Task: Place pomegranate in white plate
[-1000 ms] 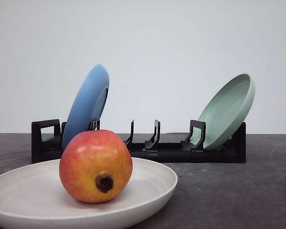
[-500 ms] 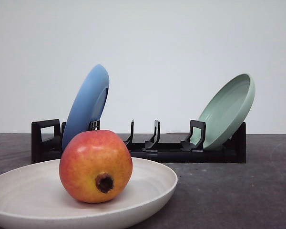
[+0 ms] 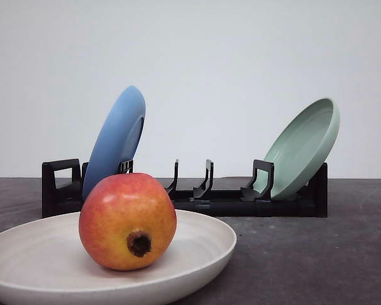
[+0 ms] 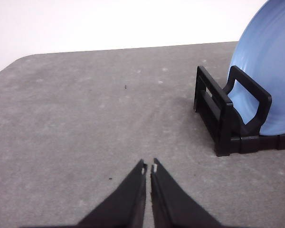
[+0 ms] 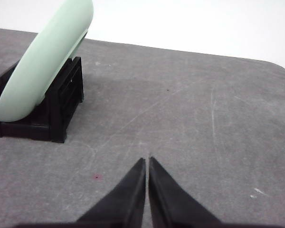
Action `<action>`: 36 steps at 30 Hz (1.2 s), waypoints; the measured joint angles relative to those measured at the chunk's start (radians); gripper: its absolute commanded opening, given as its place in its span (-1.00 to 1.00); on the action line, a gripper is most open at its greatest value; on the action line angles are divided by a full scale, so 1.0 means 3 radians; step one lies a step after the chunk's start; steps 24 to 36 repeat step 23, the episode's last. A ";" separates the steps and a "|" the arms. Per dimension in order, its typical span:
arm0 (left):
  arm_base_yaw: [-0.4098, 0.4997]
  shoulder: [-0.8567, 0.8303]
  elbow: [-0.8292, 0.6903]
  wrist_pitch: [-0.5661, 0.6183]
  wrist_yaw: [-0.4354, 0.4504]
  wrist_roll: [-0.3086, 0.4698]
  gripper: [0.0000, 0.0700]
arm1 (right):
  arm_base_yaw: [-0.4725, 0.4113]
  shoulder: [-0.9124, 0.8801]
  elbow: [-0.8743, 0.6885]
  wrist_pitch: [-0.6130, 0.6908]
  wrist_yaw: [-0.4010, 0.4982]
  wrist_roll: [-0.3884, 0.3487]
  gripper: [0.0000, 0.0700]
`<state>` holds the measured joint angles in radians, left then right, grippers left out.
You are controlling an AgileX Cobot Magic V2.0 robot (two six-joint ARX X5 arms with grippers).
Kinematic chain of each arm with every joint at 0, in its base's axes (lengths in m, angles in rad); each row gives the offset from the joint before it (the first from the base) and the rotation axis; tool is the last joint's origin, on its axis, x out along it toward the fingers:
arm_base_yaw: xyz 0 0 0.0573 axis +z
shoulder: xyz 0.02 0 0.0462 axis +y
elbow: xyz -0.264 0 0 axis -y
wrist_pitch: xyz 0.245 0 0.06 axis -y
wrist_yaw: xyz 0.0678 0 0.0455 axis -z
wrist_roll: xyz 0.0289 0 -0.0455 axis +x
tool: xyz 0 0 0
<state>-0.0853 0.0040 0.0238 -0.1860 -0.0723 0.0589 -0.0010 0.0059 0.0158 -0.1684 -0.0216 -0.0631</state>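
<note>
- Left gripper [image 4: 148, 167] was closed to a sliver, empty, black rack [image 4: 226, 118] ahead.
- Right gripper [image 5: 146, 160] likewise pinched, holding nothing.
- Glossy red-orange pomegranate [image 3: 127, 221] sat in shallow off-white plate [image 3: 197, 244].

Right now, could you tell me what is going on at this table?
The pomegranate already sits in the white plate, so the placement looks done. Neither arm holds anything: the left gripper and right gripper are shut and empty above the grey table. Behind, a black rack holds a blue plate and a pale green plate.
</note>
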 measured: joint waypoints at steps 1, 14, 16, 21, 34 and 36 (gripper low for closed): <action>0.0000 0.0000 0.0000 0.0000 0.0000 0.0000 -1.00 | 0.0000 0.0000 0.0000 0.0000 0.0000 0.0000 -0.99; 0.0000 0.0000 0.0000 0.0000 0.0000 0.0000 -1.00 | 0.0000 0.0000 0.0000 0.0000 -0.0001 0.0000 -0.99; 0.0000 0.0000 0.0000 0.0000 0.0000 0.0000 -1.00 | 0.0000 0.0000 0.0000 0.0000 0.0000 0.0000 -0.99; 0.0000 0.0000 0.0000 0.0000 0.0000 0.0000 -1.00 | 0.0000 0.0000 0.0000 0.0000 -0.0001 0.0000 -0.99; 0.0000 0.0000 0.0000 0.0000 0.0000 0.0000 -1.00 | 0.0000 0.0000 0.0000 0.0000 0.0000 0.0000 -0.99; 0.0000 0.0000 0.0000 0.0000 0.0000 0.0000 -1.00 | 0.0000 0.0000 0.0000 0.0000 0.0000 0.0000 -0.99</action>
